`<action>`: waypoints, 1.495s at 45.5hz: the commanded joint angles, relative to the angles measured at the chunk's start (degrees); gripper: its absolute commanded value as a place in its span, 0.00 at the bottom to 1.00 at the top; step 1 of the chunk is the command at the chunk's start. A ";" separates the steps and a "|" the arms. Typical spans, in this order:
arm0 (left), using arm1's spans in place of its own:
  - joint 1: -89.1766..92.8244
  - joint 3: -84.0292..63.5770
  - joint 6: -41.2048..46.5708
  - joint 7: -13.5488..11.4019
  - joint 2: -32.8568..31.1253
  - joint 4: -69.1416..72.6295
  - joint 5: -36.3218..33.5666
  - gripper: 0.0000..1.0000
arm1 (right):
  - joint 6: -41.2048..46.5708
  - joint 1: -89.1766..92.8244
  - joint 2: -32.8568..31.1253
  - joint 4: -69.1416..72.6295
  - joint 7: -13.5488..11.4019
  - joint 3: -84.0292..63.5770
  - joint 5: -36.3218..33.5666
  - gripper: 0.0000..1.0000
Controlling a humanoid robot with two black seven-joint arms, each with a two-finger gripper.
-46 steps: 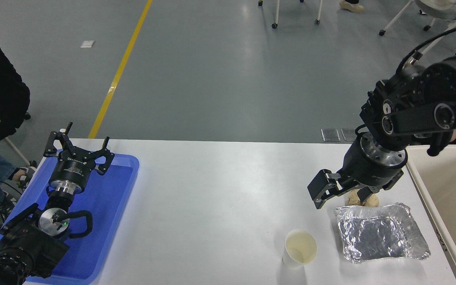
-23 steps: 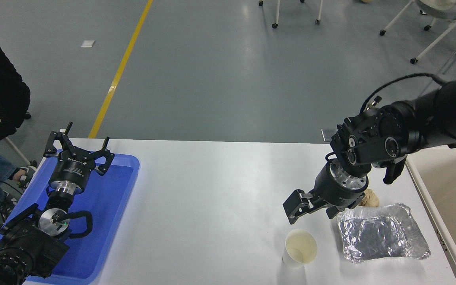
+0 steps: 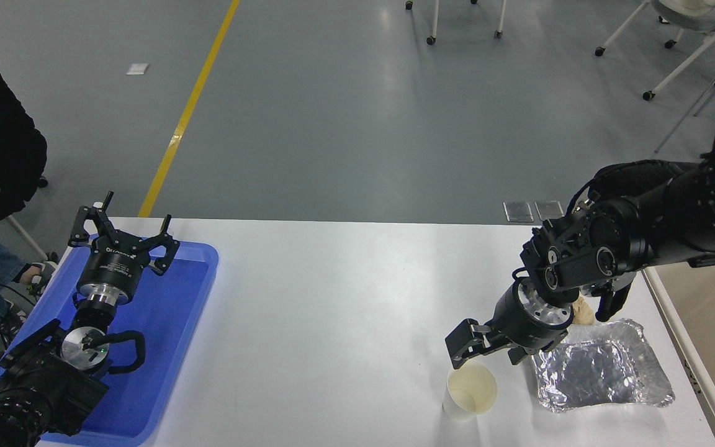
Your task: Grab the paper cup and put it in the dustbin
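We see a broad bare stretch of white table (image 3: 332,310) between the blue tray (image 3: 165,347) on the left and the paper cup (image 3: 470,390) near the right front. Our left gripper (image 3: 123,233) sits parked over the tray, fingers spread, well clear of that stretch. The cup's left and near sides are open. Just beside it on the right lies the foil sheet (image 3: 602,372), and a brown paper ball (image 3: 583,310) sits at the foil's far edge. Our right gripper (image 3: 485,352) hangs just above the cup's far rim, jaws apart. The dustbin (image 3: 692,347) stands at the table's right edge, beyond the foil.
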State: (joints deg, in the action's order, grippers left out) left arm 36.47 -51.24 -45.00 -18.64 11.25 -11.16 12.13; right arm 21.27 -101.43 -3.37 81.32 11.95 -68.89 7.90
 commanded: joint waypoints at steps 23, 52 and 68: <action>0.00 0.00 0.00 0.00 -0.09 0.00 0.00 1.00 | -6.15 12.14 -0.41 -6.44 0.27 0.69 1.95 1.00; 0.09 0.00 0.00 0.00 -0.18 0.00 0.00 1.00 | -6.94 13.19 -0.14 -6.52 0.71 -0.37 2.83 0.00; 0.09 0.00 0.00 0.00 -0.26 0.00 0.00 1.00 | -6.32 11.70 -0.14 -6.44 1.94 -0.63 3.71 0.00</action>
State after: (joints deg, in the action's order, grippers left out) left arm 36.56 -51.24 -45.00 -18.63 11.08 -11.16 12.13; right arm 14.78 -88.87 -3.52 74.83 13.38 -69.38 11.26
